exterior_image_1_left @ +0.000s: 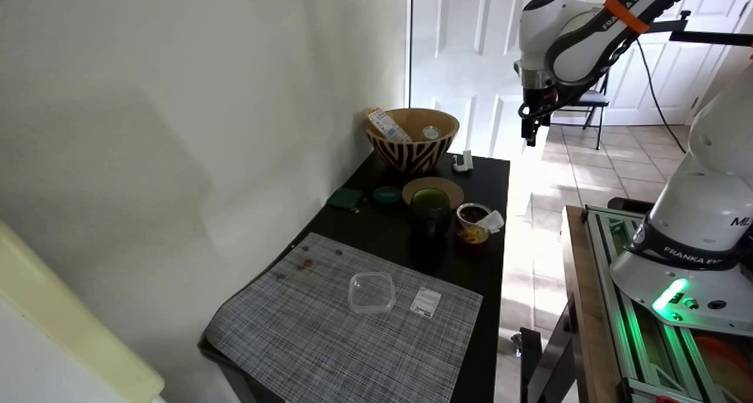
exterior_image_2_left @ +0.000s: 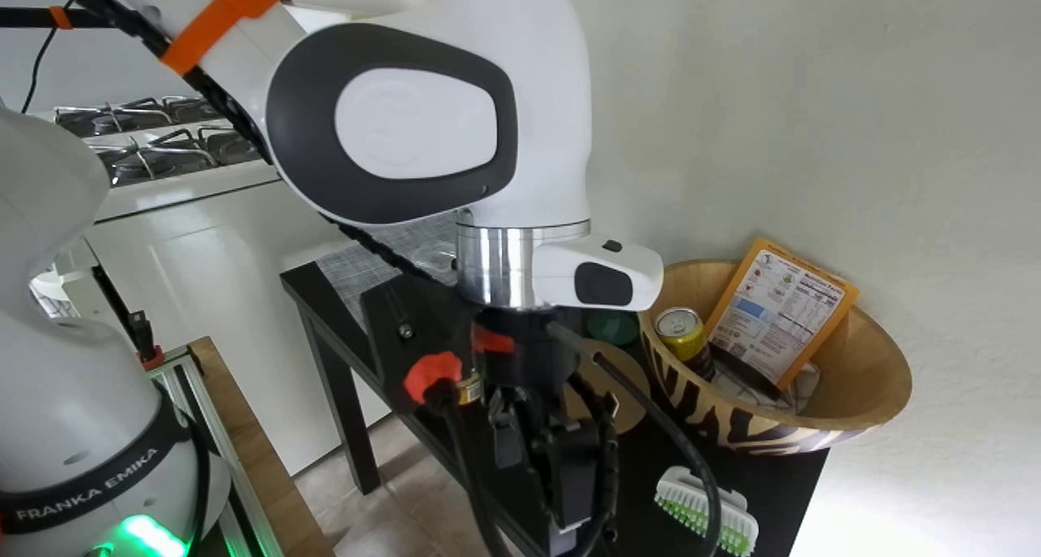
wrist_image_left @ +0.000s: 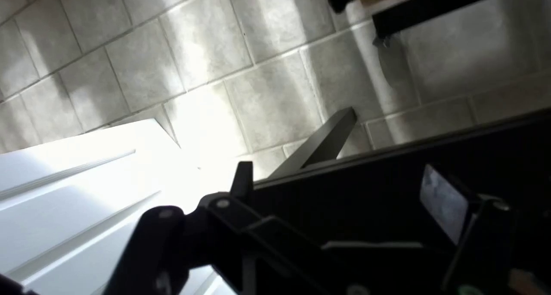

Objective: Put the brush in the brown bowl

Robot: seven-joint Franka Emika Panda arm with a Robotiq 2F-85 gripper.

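ext. view, box [exterior_image_2_left: 781, 309], can [exterior_image_2_left: 687, 337] in brn bowl [exterior_image_2_left: 874, 374]

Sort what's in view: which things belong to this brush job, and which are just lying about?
For the job: striped brown bowl; brush, lying outside it; pincer, open.
Lying about: orange-edged carton and yellow can, both in the bowl; dark mug; tan disc; open tin; green dish; clear tub; grey placemat.

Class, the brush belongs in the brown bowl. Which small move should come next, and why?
Probably shift the jaws above the brush: they hang open, empty, off to its side, while it lies on the table beside the brown bowl.
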